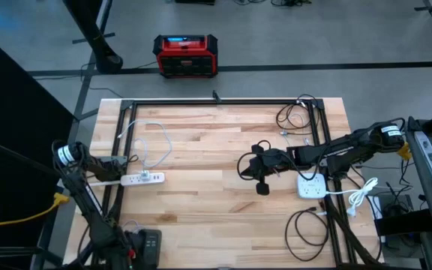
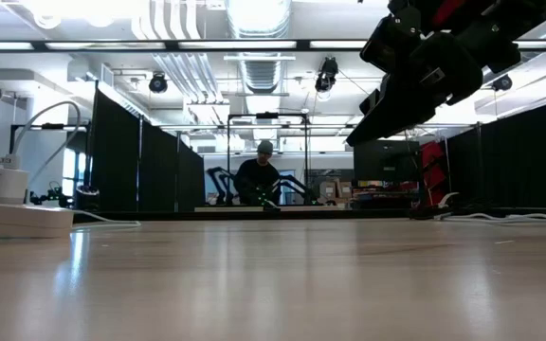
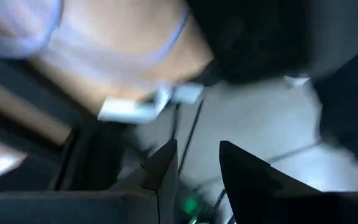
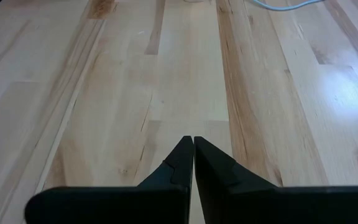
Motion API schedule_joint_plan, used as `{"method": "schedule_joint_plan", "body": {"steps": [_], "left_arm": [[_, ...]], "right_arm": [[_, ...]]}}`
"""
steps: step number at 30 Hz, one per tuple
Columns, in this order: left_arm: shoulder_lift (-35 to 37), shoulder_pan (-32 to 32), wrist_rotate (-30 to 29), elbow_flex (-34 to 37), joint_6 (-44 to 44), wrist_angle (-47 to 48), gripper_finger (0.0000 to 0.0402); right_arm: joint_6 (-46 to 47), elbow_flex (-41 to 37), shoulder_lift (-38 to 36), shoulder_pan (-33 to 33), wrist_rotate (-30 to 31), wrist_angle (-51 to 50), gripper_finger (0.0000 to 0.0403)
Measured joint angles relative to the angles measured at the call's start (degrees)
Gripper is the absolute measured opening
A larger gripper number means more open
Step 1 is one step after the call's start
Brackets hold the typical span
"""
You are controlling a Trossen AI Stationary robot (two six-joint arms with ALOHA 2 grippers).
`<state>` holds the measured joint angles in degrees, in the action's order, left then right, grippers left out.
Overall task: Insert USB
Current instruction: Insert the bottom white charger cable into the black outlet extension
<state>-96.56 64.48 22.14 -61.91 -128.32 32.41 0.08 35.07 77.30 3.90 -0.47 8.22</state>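
Note:
A white power strip (image 1: 142, 178) lies flat on the wooden table near its left edge; in the low view the strip (image 2: 12, 216) carries a white plug (image 2: 3, 180) on top. A white USB cable (image 1: 153, 141) lies looped just beyond it. My left gripper (image 1: 118, 163) hovers at the left of the table's near edge, and the blurred left wrist view shows a gap between its fingers (image 3: 197, 146) with nothing in it. My right gripper (image 1: 250, 166) is shut above the middle of the table, its fingertips (image 4: 193, 142) together over bare wood.
A second white outlet block (image 1: 311, 186) with a white cord (image 1: 362, 195) lies at the right, with black cables (image 1: 297, 114) coiled at the far right and near right (image 1: 306, 225). Black frame rails (image 1: 223, 101) run along the table. A person (image 2: 263, 175) stands far behind.

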Motion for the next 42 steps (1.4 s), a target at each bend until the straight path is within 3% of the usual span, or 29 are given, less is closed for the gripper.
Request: {"method": "schedule_joint_plan", "body": {"steps": [9, 20, 27, 35, 42], "left_arm": [[-0.31, 3.17, 0.36, 0.07, -0.13, 0.18, 0.0105], [-6.75, 3.49, 0.71, 0.2, 0.75, 0.93, 0.0105], [-7.44, 3.03, -5.98, 0.22, 0.17, 5.86, 0.0105], [-7.25, 0.87, -7.41, 0.14, -0.2, 11.43, 0.0105], [-6.66, -0.82, -13.8, 0.2, 1.31, 14.29, 0.0105]], "right_arm": [[0.39, 0.0, 0.0, 0.0, 0.0, 0.19, 0.0], [0.05, 0.0, 0.0, 0.21, 0.02, 0.19, 0.0], [0.13, 0.0, 0.0, 0.33, 0.07, 0.21, 0.0], [0.17, 0.0, 0.0, 0.46, 0.07, 0.25, 0.0], [0.17, 0.0, 0.0, 0.46, 0.07, 0.47, 0.0]]}}
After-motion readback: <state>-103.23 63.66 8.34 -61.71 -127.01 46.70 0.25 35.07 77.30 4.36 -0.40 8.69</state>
